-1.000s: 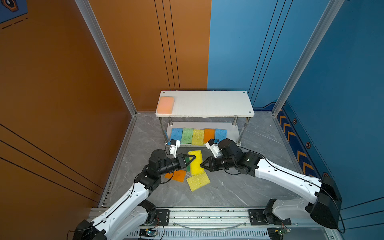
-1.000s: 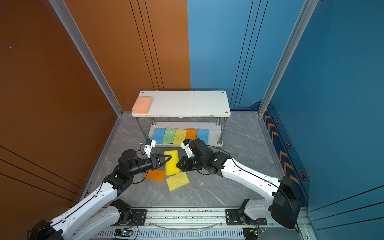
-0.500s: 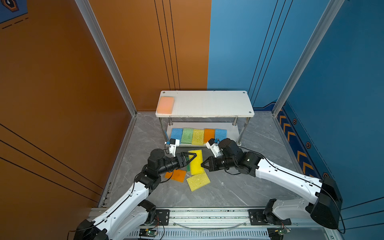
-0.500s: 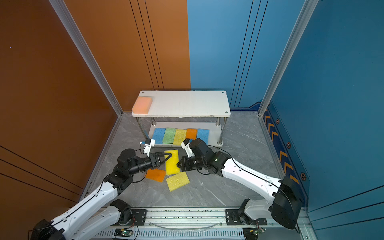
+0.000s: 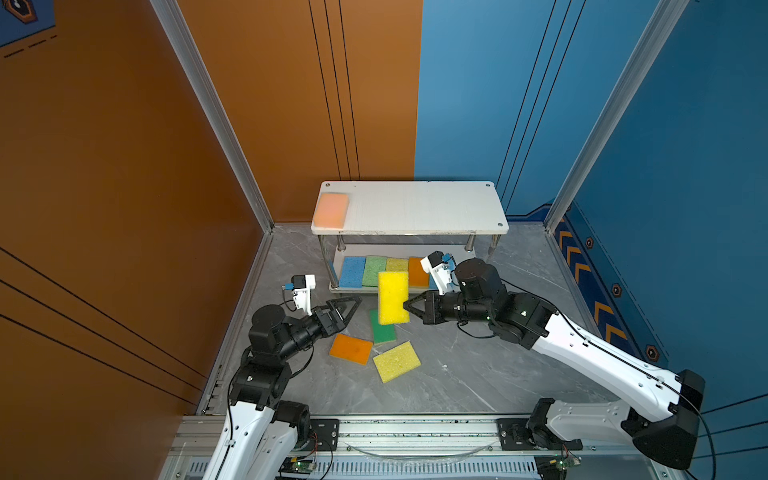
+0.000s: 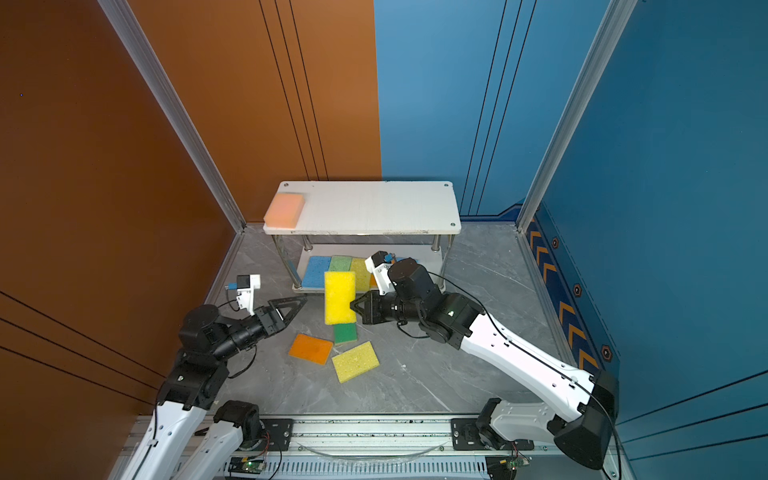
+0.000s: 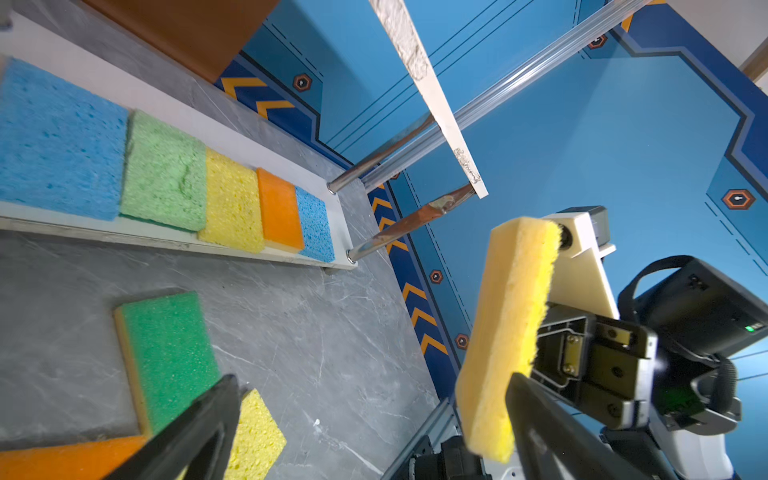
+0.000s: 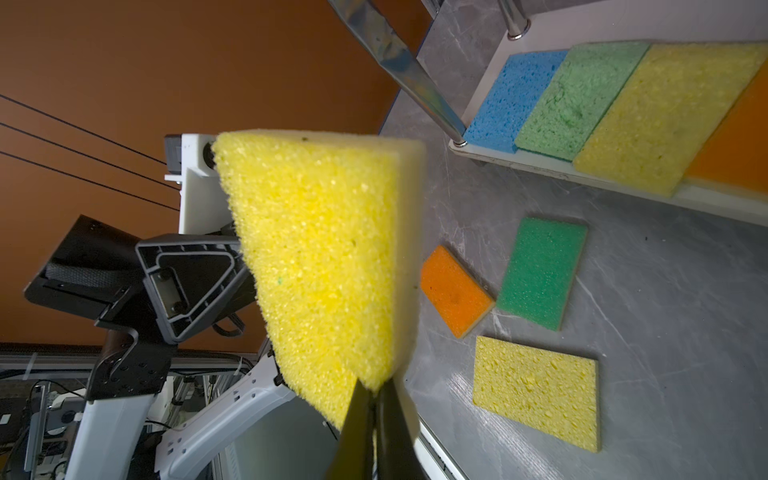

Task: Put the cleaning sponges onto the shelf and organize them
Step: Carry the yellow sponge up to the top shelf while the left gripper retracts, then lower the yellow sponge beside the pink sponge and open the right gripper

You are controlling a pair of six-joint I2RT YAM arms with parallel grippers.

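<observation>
Two grippers face each other: the right gripper [image 5: 409, 306] pinches the yellow sponge [image 5: 392, 297] by one edge, lifted clear of the floor [image 5: 478, 365], apparently bound for the shelf [image 5: 415, 208] behind, while the left gripper [image 5: 351, 305] gapes empty beside it, leaving room.

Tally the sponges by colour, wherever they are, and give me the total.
Blue sponges: 2
Light green sponge: 1
Dark green sponge: 1
Yellow sponges: 3
Orange sponges: 2
Peach-pink sponge: 1
Total: 10
</observation>
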